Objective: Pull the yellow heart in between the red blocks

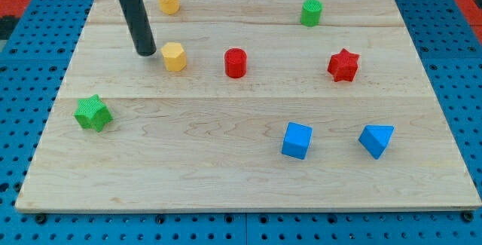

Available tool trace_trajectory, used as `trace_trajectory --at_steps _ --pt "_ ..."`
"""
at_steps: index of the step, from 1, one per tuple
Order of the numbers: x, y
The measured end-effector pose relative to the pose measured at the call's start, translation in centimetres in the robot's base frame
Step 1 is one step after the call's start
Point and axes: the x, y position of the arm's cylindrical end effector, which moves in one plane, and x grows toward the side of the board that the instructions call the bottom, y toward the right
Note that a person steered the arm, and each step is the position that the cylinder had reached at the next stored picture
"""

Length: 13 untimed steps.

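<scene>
The yellow heart (167, 1) lies near the board's top edge, left of centre. A second yellow block (174, 56), roughly hexagonal, lies below it. The red cylinder (236, 62) sits right of that yellow block, and the red star (343, 65) is farther right at about the same height. My tip (146, 51) rests on the board just left of the hexagonal yellow block, close to it or touching. It is below and slightly left of the yellow heart, and the rod leans up toward the view's top left.
A green cylinder (311, 12) stands at the top right. A green star (93, 113) lies near the left edge. A blue cube (297, 140) and a blue triangular block (376, 139) sit at the lower right. The wooden board (226, 185) lies on a blue pegboard.
</scene>
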Motion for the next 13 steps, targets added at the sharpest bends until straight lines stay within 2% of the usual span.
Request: trace_trajectory --at_steps 1,2,3,4,5,6,7,8,9,10,11,12,13 --pt "-0.2 1.5" --pt "1.5 3.9" --pt "-3.9 -5.0" --pt "-7.7 -14.8" --pt "-12.6 -9.2" --pt "-13.2 0.3" --pt "-7.3 5.9" --pt "-12.8 5.9" --pt "-13.4 7.6" --pt "-10.6 17.3" --pt "-7.8 21.7" --pt "-3.8 21.6" --pt "-10.1 21.5"
